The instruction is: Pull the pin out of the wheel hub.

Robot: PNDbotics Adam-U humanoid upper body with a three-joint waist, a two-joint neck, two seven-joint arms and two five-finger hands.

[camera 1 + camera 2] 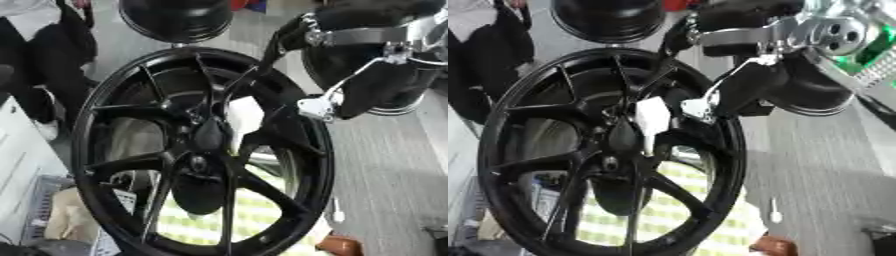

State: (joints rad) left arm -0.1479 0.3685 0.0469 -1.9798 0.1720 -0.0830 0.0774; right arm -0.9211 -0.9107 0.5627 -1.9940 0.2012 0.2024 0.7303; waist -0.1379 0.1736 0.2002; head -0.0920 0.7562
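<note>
One black wheel hub (201,150) upright, right robot hand (745,92) at its rim, grip unclear, no readable writing.

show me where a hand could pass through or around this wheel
Free: the lower gaps between spokes of the wheel, and the grey floor to its right. Crowded: the hub, where the right hand and a white piece sit.

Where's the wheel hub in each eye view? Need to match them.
Left eye view: hub just left of centre, a little below mid-height, where the spokes meet.
Right eye view: hub sits further left, at about the same height.
Shared landmark: the second black rim at the top edge, above the wheel in both views.
</note>
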